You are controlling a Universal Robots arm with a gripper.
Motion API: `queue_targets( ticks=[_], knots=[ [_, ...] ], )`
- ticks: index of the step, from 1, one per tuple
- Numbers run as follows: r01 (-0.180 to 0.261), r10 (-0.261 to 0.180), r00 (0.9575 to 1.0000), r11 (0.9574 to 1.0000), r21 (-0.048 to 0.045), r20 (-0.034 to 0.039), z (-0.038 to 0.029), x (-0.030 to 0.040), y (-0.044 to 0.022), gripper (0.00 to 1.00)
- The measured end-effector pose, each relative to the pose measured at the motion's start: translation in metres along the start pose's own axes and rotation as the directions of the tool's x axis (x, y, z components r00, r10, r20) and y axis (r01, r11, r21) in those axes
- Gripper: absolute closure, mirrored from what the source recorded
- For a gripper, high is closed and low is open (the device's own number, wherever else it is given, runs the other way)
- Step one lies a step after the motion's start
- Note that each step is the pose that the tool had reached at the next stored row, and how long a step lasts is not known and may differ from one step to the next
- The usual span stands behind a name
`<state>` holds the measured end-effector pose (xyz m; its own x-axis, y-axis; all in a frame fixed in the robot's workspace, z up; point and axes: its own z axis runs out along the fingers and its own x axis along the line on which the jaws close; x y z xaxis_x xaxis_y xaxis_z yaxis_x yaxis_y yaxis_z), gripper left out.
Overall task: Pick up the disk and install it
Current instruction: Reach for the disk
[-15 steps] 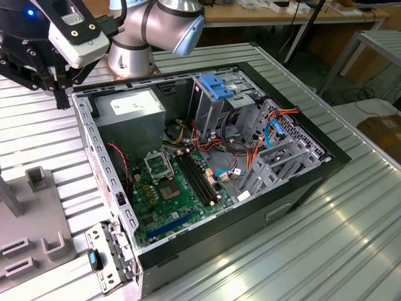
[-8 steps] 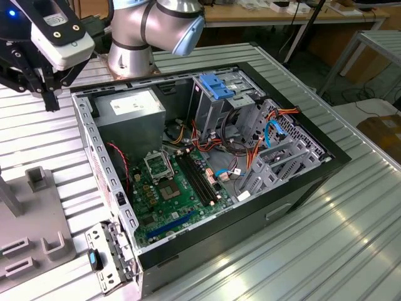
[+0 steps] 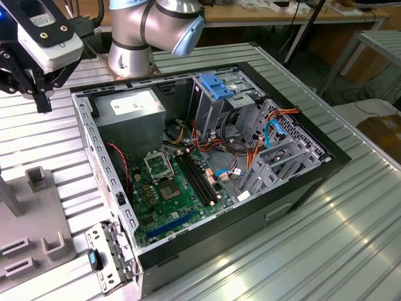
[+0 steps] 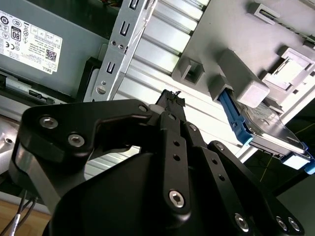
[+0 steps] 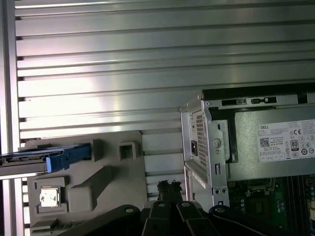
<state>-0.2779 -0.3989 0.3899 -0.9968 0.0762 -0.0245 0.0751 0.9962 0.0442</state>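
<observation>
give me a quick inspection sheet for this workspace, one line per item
surface: ribbed metal table, carrying an open computer case and a grey holder
job's things: disk stands on edge in the holder, not yet picked up
clutter: small square chip seated in the holder
grippers: gripper shut, holding nothing, above the table between holder and case
cables: red, orange and blue wires bundled inside the case
surroundings: workbench behind; cardboard box at the exterior view's right
</observation>
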Motion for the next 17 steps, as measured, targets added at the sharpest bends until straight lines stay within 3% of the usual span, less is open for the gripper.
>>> queue_targets(
  ticks=[7,17],
  knots=[
    [0.000,0.000,1.0000,1.0000,0.0000,0.0000,0.0000,0.0014,-0.0001,0.89],
    [0.000,0.000,1.0000,1.0000,0.0000,0.0000,-0.0006,0.0233,-0.0018,0.89]
  ],
)
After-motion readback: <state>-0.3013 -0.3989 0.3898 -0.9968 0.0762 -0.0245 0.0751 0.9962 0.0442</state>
